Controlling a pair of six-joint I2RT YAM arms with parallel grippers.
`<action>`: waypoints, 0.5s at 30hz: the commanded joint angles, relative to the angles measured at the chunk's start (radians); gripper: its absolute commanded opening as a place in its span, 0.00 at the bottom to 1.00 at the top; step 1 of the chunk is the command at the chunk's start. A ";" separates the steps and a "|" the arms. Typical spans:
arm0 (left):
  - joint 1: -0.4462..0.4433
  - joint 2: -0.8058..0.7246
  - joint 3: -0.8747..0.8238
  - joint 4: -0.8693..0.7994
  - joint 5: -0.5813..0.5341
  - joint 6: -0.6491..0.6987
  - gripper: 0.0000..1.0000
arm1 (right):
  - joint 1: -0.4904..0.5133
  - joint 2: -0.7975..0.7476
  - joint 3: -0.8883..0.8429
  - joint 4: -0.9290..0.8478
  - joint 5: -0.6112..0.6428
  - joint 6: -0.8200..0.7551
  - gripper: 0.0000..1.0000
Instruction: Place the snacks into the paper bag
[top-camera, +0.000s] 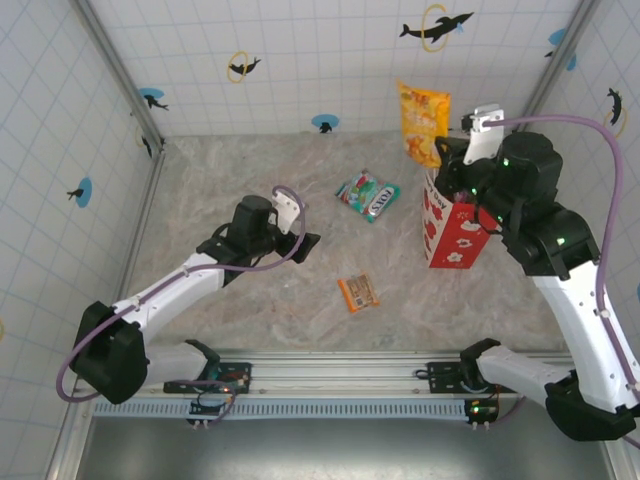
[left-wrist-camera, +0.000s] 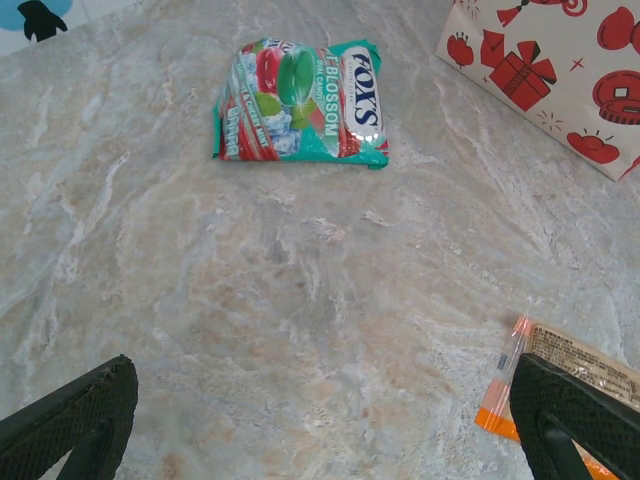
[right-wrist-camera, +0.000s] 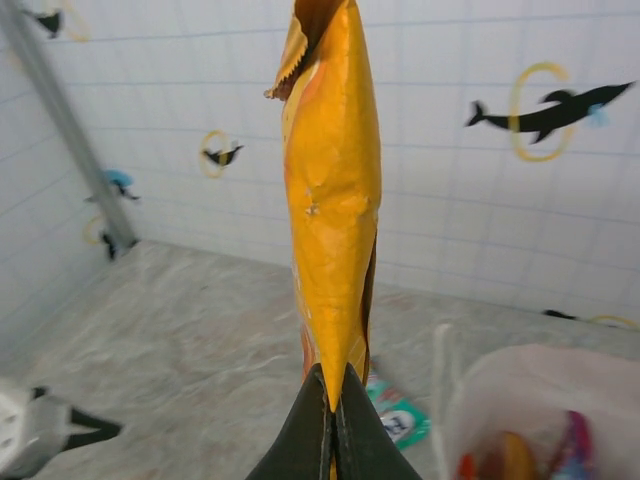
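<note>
The right fingers (right-wrist-camera: 333, 425) are clenched on the bottom edge of a yellow-orange pouch (right-wrist-camera: 333, 220), which stands tall above them, raised over the bench (top-camera: 250, 300) just beside the mouth of the paper bag (top-camera: 455, 235). Inside the bag a few coloured packets show (blurred, so I cannot name them).

The grip is thin and at one end. If the pouch flops as the wrist tips, it could catch the bag's rim (right-wrist-camera: 445, 400) and drop outside. A knock from the arm might also topple the bag, which looks light.

The left fingers (left-wrist-camera: 80, 410) are released, spread wide and empty, low over the bench. A teal packet (left-wrist-camera: 300, 100) lies ahead of them, and a small orange bar (left-wrist-camera: 570, 365) just beside one finger.

The teal packet reads "FOX'S" and "BLOSSOM". The print on the bar is too small to read. The bag carries red gift and fruit pictures.
</note>
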 joint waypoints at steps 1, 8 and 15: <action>0.003 0.010 0.027 0.015 -0.007 -0.007 0.98 | -0.011 -0.024 0.046 0.015 0.176 -0.055 0.00; 0.003 0.030 0.042 0.016 0.009 -0.002 0.98 | -0.022 -0.036 0.006 -0.095 0.360 -0.063 0.00; 0.004 0.036 0.047 0.002 0.034 -0.001 0.97 | -0.153 0.040 0.006 -0.207 0.230 -0.054 0.00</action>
